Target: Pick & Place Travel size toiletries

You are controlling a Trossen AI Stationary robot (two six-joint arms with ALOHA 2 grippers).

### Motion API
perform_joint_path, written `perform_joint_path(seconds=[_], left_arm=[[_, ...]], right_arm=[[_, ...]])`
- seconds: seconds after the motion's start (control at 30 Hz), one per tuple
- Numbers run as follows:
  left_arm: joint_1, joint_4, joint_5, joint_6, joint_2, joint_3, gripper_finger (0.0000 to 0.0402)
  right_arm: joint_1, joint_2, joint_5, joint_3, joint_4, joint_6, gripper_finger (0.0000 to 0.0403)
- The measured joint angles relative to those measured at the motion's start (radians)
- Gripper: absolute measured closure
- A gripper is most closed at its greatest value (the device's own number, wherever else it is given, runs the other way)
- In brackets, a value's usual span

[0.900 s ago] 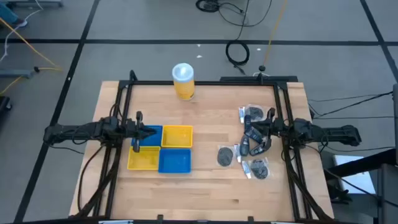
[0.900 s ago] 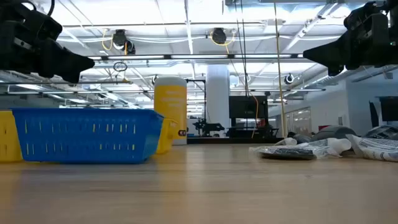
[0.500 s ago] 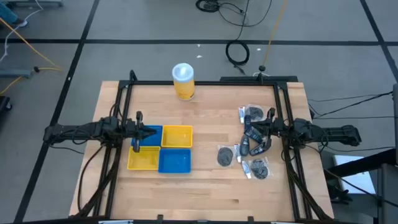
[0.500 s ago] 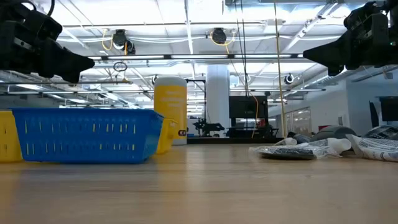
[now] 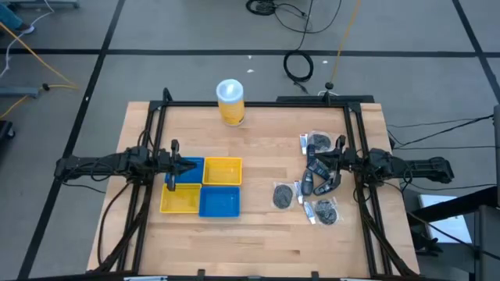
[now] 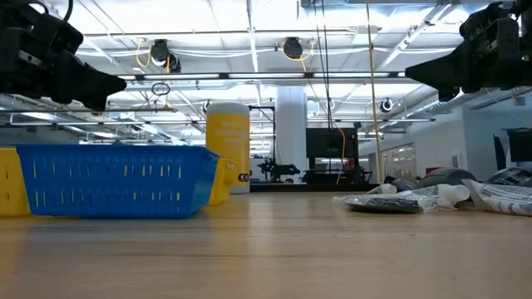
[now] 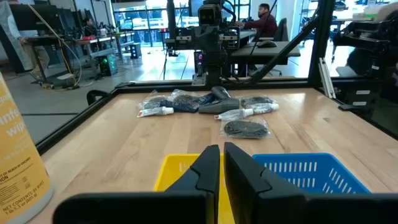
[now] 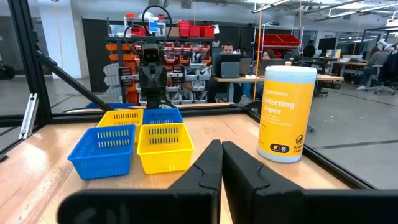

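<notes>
The travel size toiletries, dark bottles, white tubes and dark pieces in clear shiny wrappers, lie scattered on the right side of the wooden table, and show far off in the left wrist view. My right gripper hovers shut above them, well clear of the table in the low view. My left gripper hovers shut over the far-left blue tray, high up. Four square trays sit in a block: two blue and two yellow.
A tall yellow canister with a white lid stands at the table's far edge. Black frame rails run along the left, right and far sides. Bare wood lies toward the near edge. People sit at desks beyond the table.
</notes>
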Motion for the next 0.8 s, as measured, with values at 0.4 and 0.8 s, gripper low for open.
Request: perform_joint_path(seconds=[0.4, 0.8], left_arm=[[0.000, 0.000, 0.000, 0.000, 0.000, 0.000, 0.0376], [0.000, 0.000, 0.000, 0.000, 0.000, 0.000, 0.0376]], right_arm=[[0.000, 0.000, 0.000, 0.000, 0.000, 0.000, 0.0399], [0.000, 0.000, -0.003, 0.000, 0.006, 0.043, 0.0399]])
